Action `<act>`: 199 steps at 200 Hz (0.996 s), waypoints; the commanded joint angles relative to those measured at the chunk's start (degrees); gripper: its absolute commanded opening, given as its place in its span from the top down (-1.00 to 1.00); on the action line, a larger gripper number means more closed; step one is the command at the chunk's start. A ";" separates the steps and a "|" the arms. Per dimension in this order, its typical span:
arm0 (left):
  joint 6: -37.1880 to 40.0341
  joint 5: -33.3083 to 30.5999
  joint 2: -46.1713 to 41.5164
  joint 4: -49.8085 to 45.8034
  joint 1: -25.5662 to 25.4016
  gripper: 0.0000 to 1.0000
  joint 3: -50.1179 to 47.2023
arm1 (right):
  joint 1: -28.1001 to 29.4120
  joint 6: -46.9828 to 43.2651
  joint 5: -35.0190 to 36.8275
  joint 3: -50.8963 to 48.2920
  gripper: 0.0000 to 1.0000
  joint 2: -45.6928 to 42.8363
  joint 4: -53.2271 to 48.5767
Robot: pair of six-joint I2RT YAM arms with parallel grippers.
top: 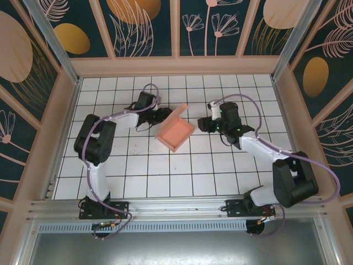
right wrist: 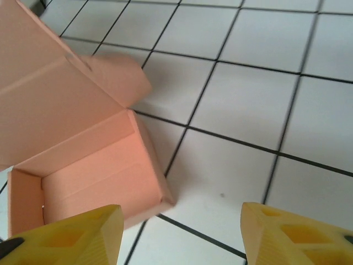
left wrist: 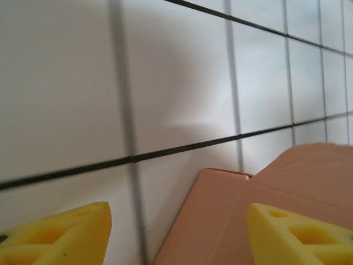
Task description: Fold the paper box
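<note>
Left claw [top: 163, 116] sits low over the white tiled table [top: 165, 176], and its wrist view [left wrist: 176, 221] shows the yellow fingers [left wrist: 60, 237] spread wide, released, with nothing pinched between them. Just to its right, near the middle of the table, lies the paper box [top: 175, 134]. It is salmon-pink thin card folded into a shallow rectangular tray, turned diagonally to the tile lines, with its walls standing. A lid [top: 177, 114] rises from the tray's far-left edge on the side of the left claw. From above I cannot tell whether that claw's tips touch the lid, as they are dark and small there. In the left wrist view the paper box [left wrist: 215, 215] is a blurred pink slab, cut off by the bottom and right edges and partly covered by the right-hand finger. From the right wrist the paper box [right wrist: 94, 176] shows its open inside, a doubled wall on the near side and a crease across the lid [right wrist: 49, 99], which ends in a rounded tab [right wrist: 118, 77]. The lid's top runs out of frame, and one tray corner hides behind a finger. Right claw [top: 202, 122] hangs beside the tray's right side, apart from it. Its fingers [right wrist: 298, 232] are also spread and hold nothing [right wrist: 182, 221].
</note>
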 commanded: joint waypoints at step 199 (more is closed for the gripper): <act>12.38 -39.30 -62.70 2.53 -1.85 -0.97 -36.45 | -5.86 -40.72 -29.61 11.73 -0.47 8.49 -8.52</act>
